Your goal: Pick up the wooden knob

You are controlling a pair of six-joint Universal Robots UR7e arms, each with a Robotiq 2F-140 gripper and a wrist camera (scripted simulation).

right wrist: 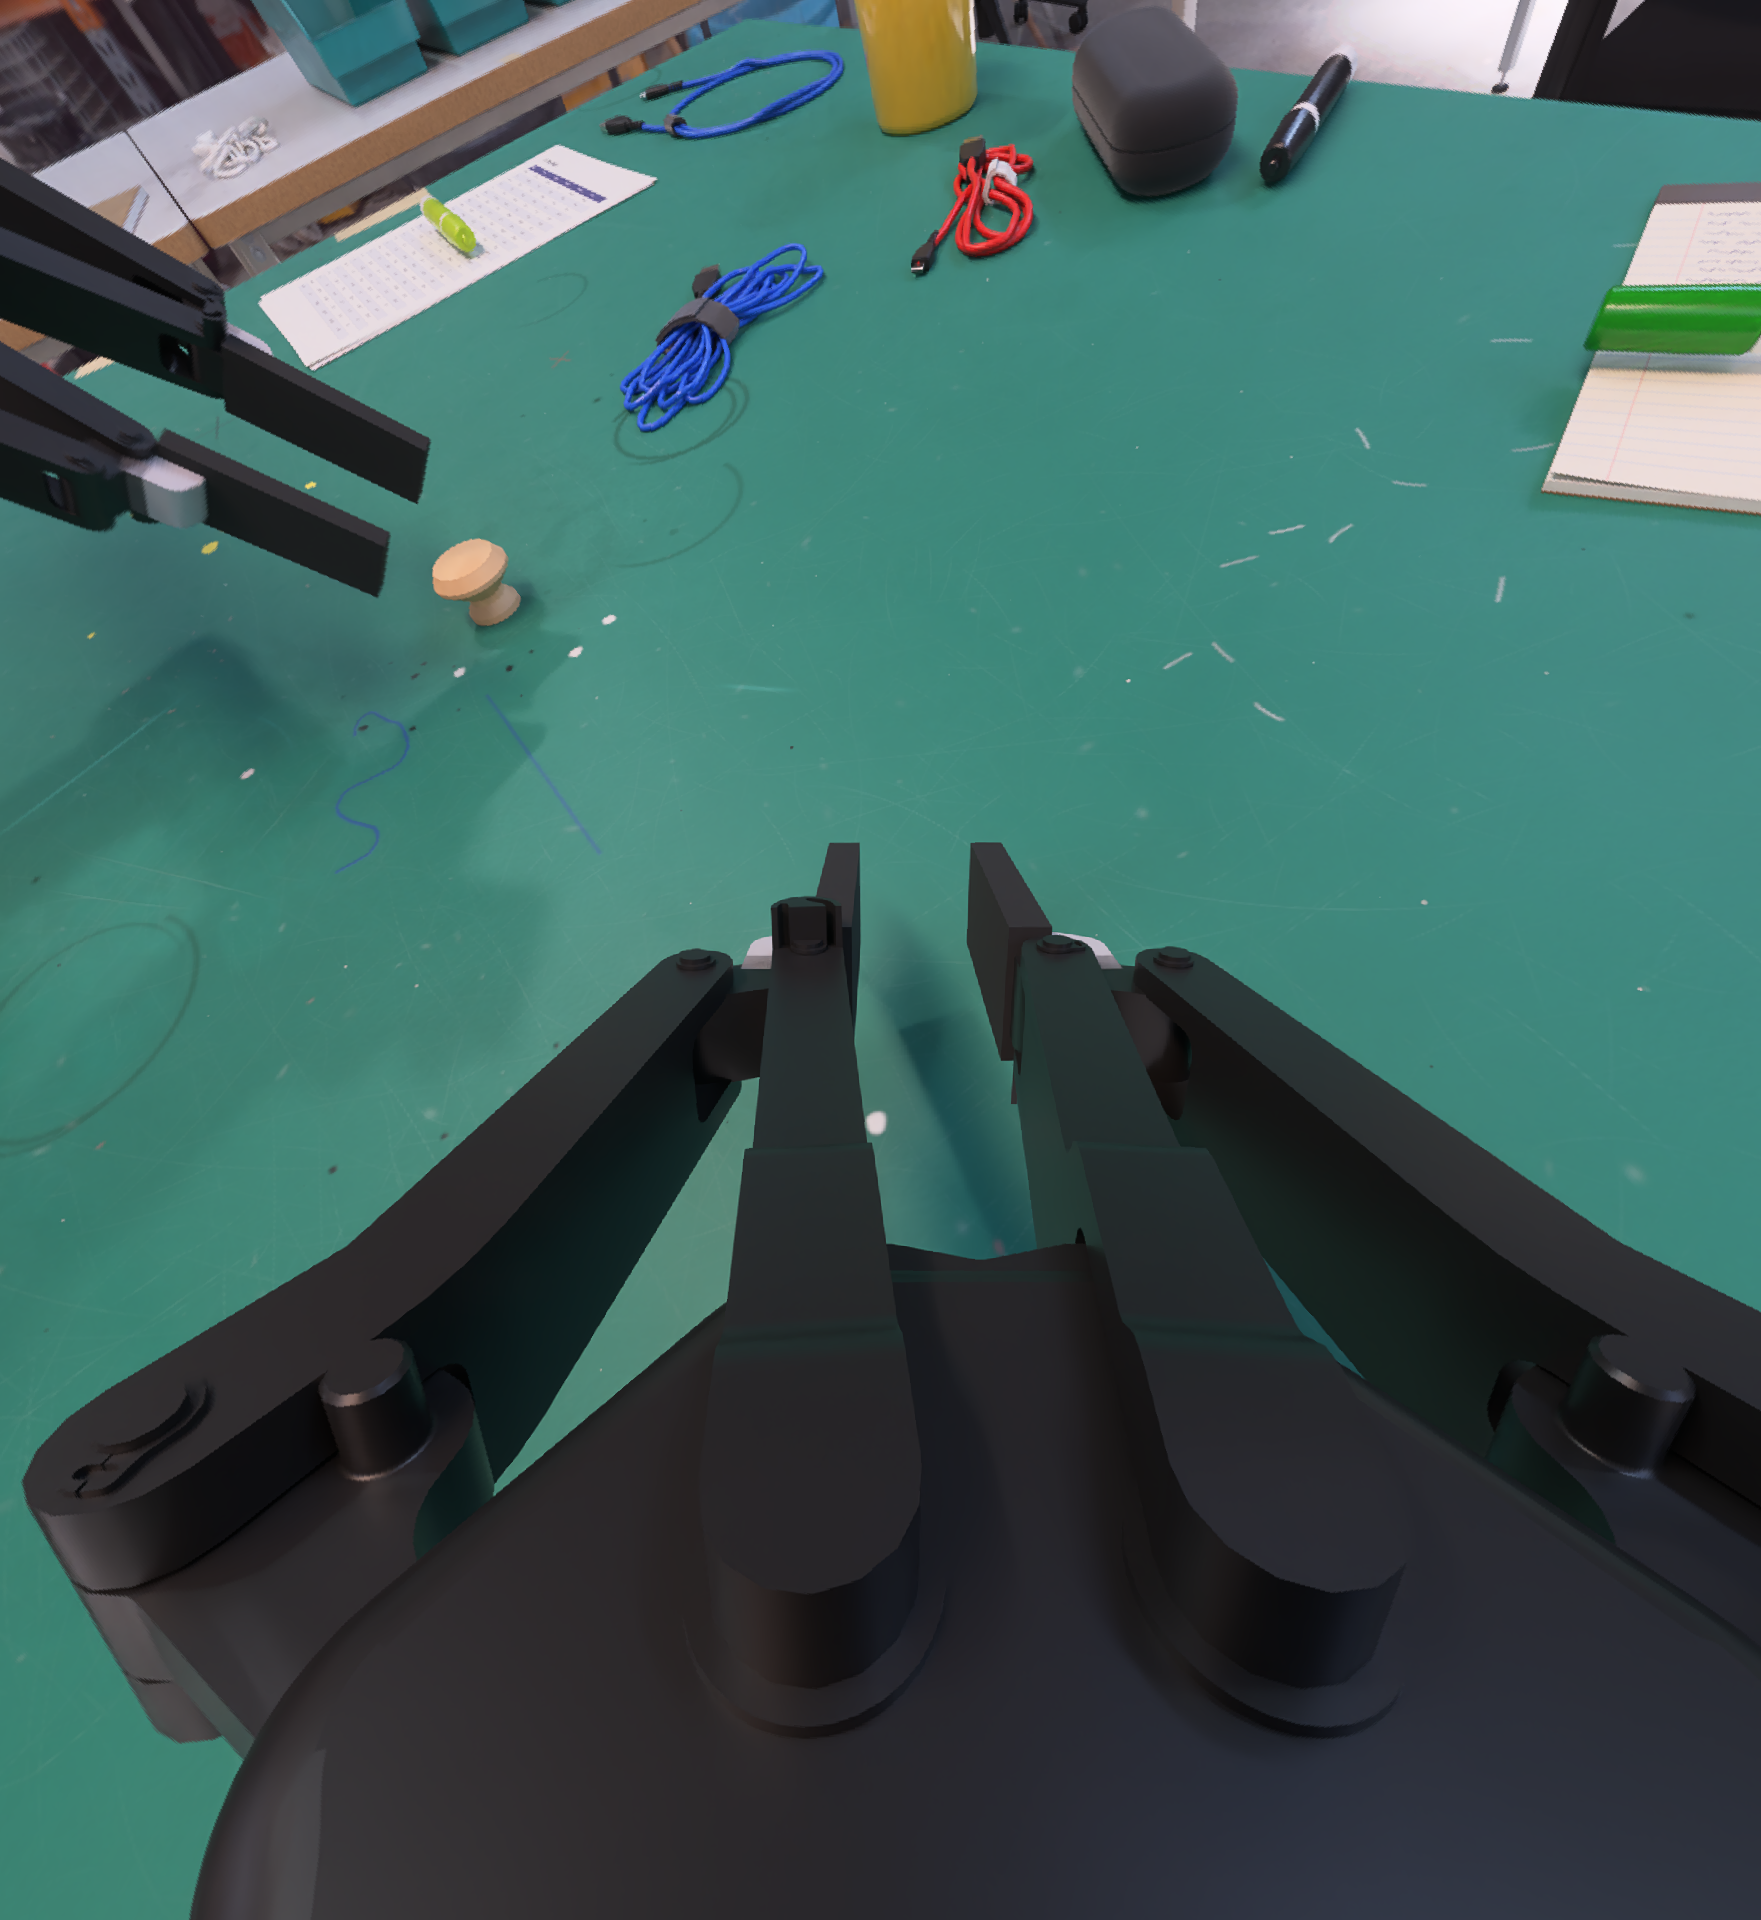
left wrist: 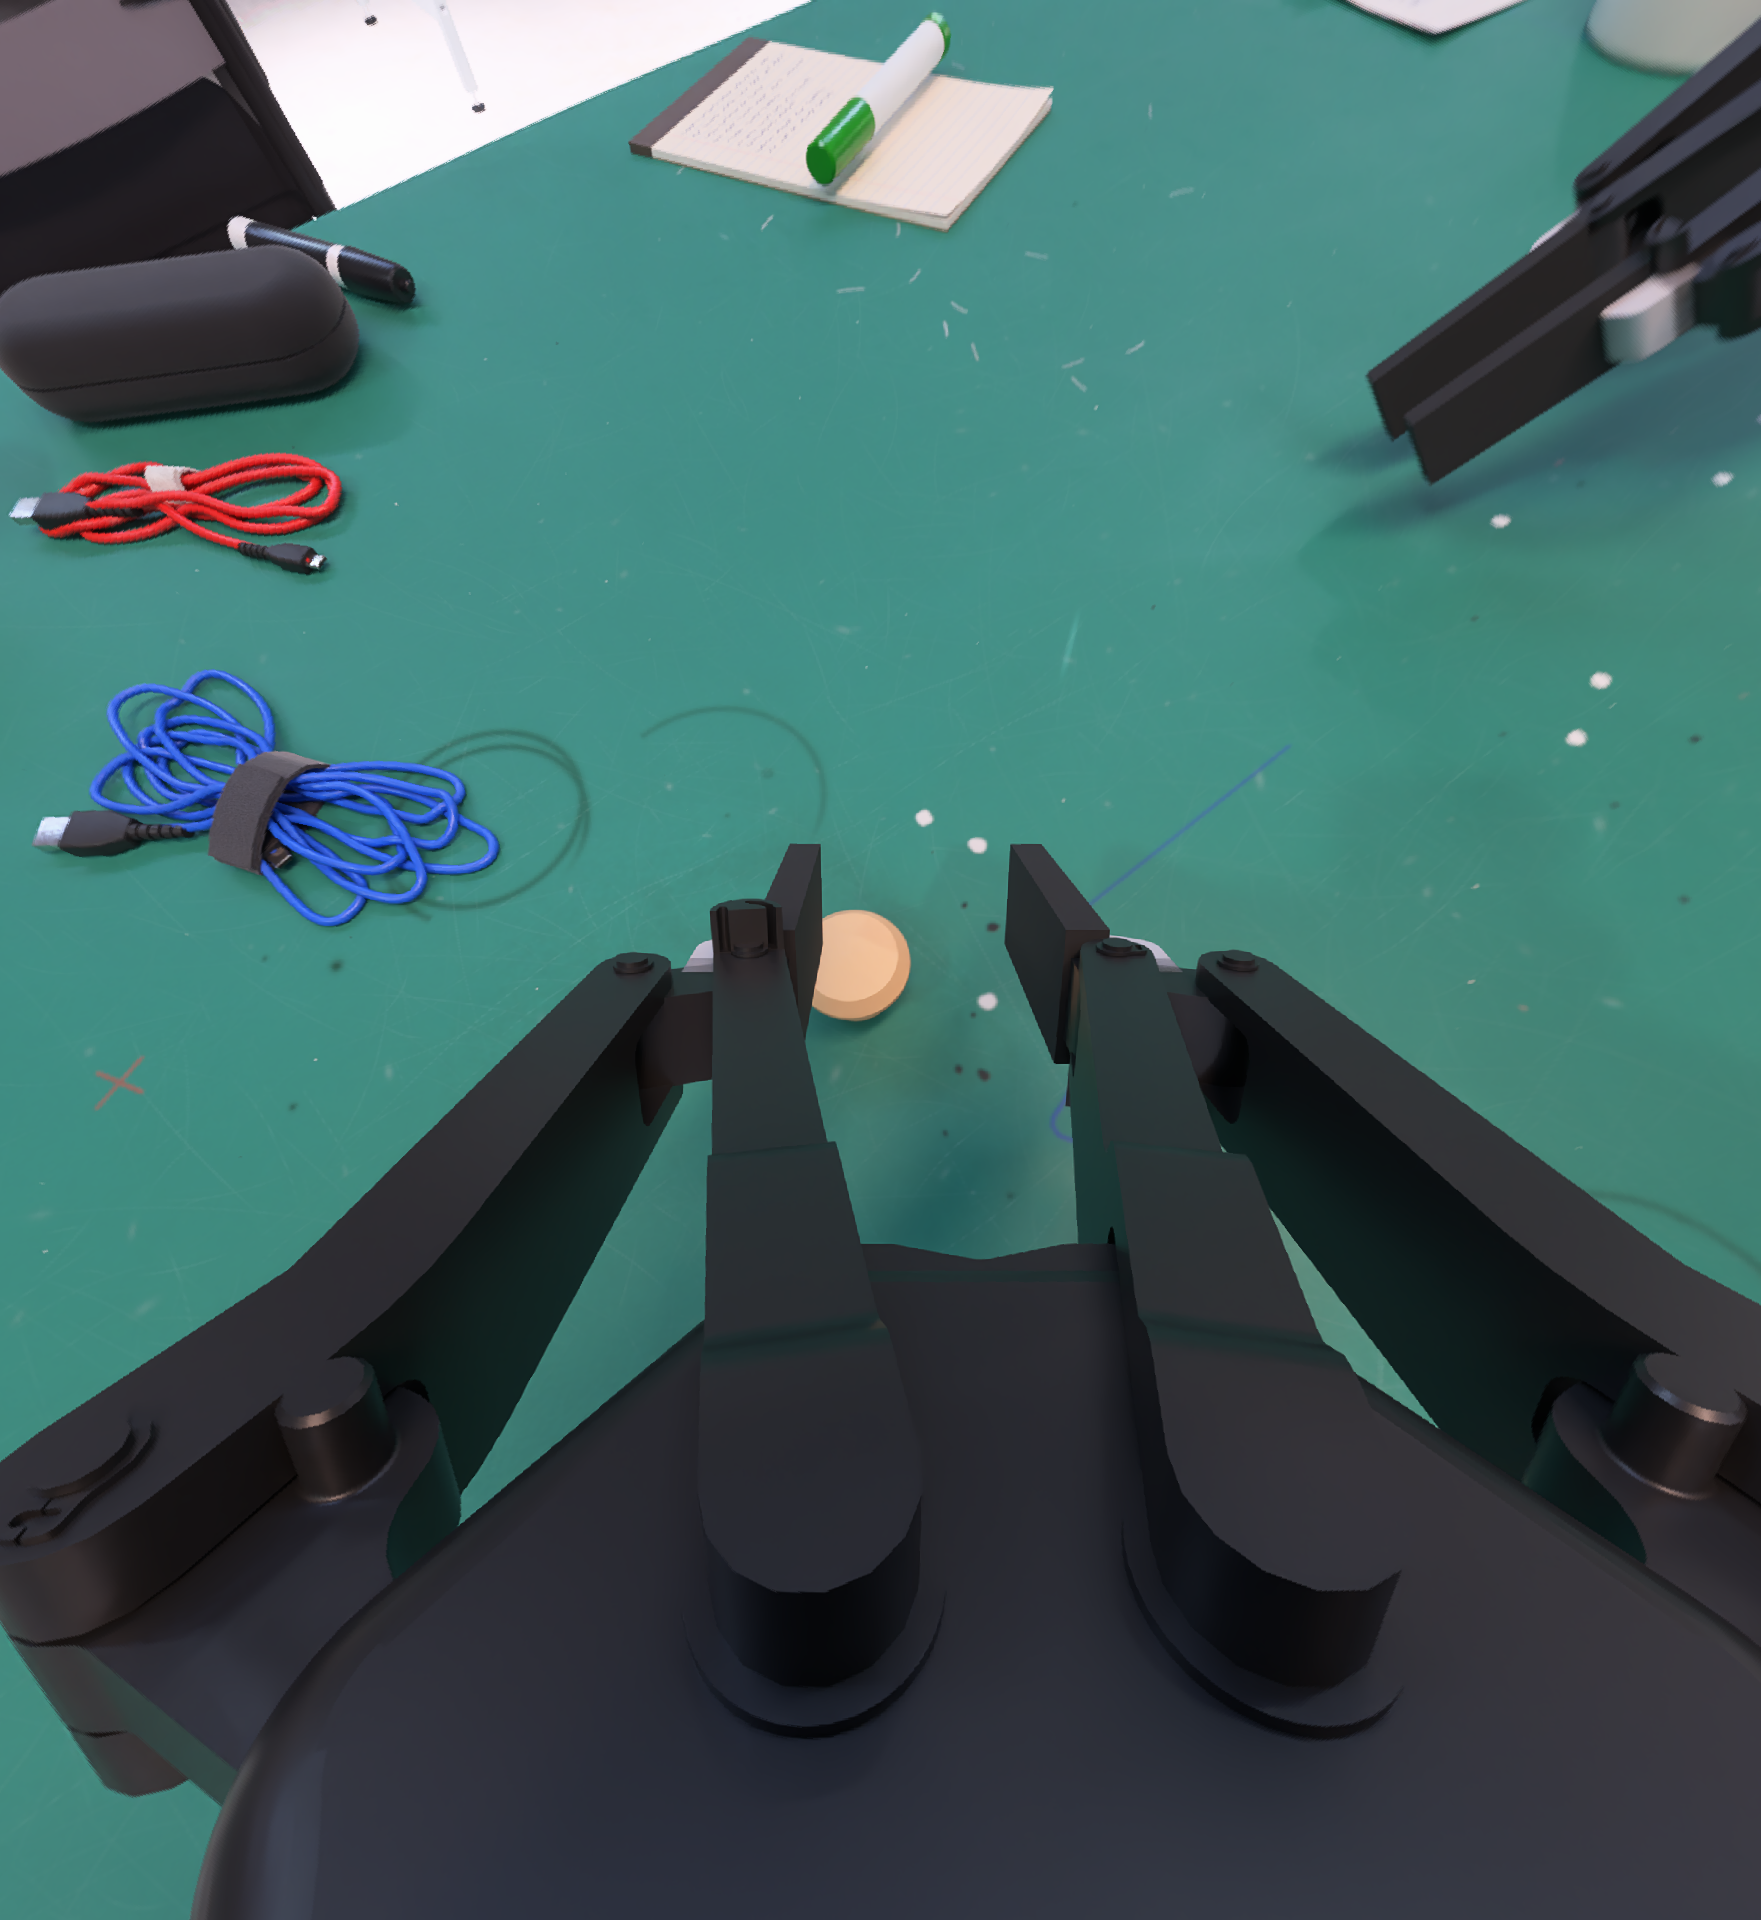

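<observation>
Green and scuffed, the bench (left wrist: 1167,520) carries scattered desk items. Well in from every edge stands the wooden knob (left wrist: 858,966), upright on its base. The left hand (left wrist: 912,914) hovers low over it with its fingers apart, the knob just inside one finger; whether they touch is unclear. The right hand (right wrist: 914,914) hangs above bare bench, well apart from the knob, fingers parted with a narrow gap and gripping nothing. Toward one edge sit a bundled blue cable (left wrist: 284,800), a red cable (left wrist: 190,504), a dark case (left wrist: 169,327) and a black marker (left wrist: 336,260). Nearer another edge, a green marker (left wrist: 876,99) rests on a notepad (left wrist: 917,166).
</observation>
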